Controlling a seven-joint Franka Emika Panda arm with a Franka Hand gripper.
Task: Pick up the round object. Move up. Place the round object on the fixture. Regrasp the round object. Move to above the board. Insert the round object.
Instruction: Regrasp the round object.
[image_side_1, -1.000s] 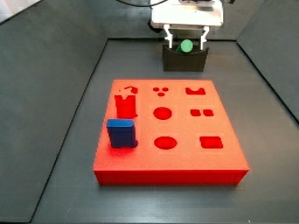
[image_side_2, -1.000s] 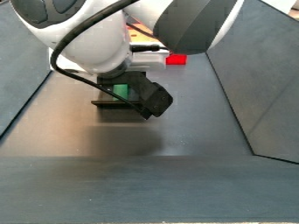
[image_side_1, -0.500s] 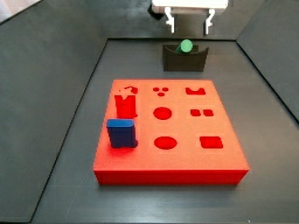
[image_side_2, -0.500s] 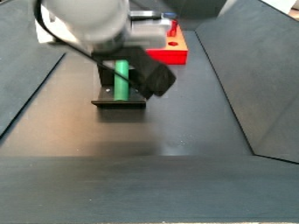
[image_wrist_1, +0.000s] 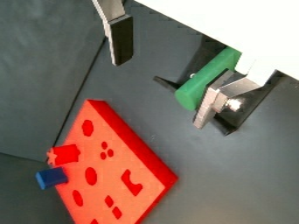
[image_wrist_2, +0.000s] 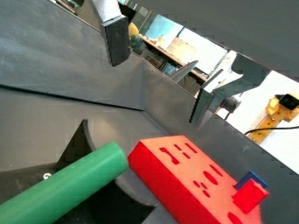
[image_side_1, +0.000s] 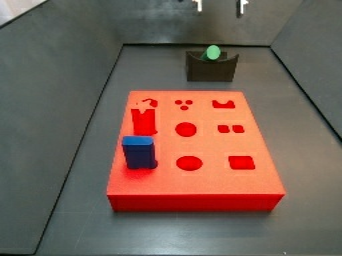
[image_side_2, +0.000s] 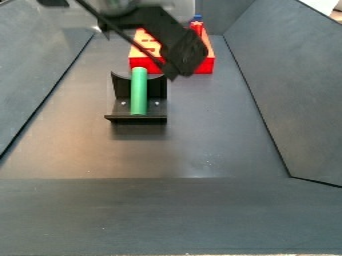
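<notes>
The green round object (image_side_1: 211, 52) lies in the notch of the dark fixture (image_side_1: 210, 69) at the back, beyond the red board (image_side_1: 194, 150). In a side view the round object (image_side_2: 138, 90) lies lengthwise on the fixture (image_side_2: 136, 117). My gripper (image_side_1: 221, 6) is open and empty, high above the fixture, with only its fingertips in view. In both wrist views the fingers (image_wrist_1: 121, 39) (image_wrist_2: 117, 39) stand wide apart, with the round object (image_wrist_1: 208, 77) (image_wrist_2: 65, 188) far below them.
A blue square block (image_side_1: 138, 152) and a red peg (image_side_1: 143, 122) stand on the board's left side. Both show in a wrist view, the block (image_wrist_1: 49, 178) and the red peg (image_wrist_1: 61, 155). Dark walls enclose the floor. The gripper's body (image_side_2: 167, 40) hangs above the fixture.
The gripper has let go of the round object and risen straight up from the fixture. The round object stays in the notch.
</notes>
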